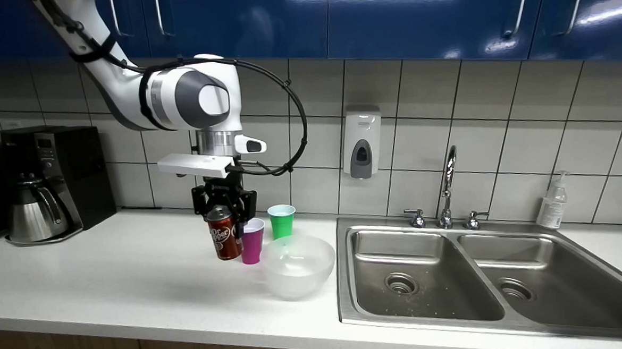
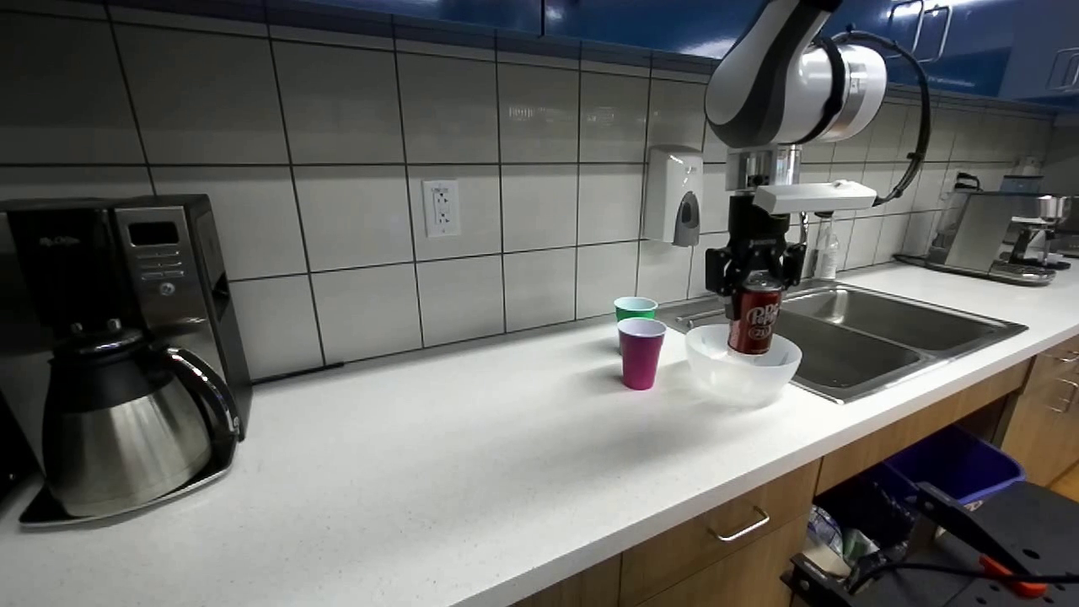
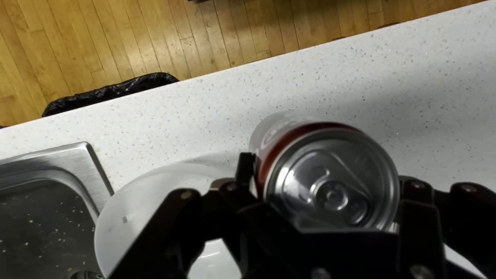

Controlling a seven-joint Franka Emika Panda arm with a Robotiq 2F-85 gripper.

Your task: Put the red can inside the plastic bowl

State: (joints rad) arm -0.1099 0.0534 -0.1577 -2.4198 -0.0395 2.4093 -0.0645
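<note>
The dark red can [image 1: 224,237] with a silvery top is upright between the fingers of my gripper [image 1: 225,219]. My gripper is shut on it and holds it above the counter. The red can also shows in an exterior view [image 2: 755,320] and in the wrist view [image 3: 333,186]. The translucent plastic bowl [image 1: 297,271] stands on the counter near the sink. In that exterior view the can is left of the bowl; in an exterior view it overlaps the bowl [image 2: 742,379]. In the wrist view the bowl [image 3: 131,217] lies left of the can, partly hidden by the gripper.
A magenta cup [image 1: 252,244] and a green cup [image 1: 281,221] stand beside the bowl towards the wall. The steel sink [image 1: 419,318] is on the bowl's far side from the cups. A coffee maker [image 2: 160,253] stands at the counter's end. A soap dispenser [image 1: 362,140] hangs on the wall.
</note>
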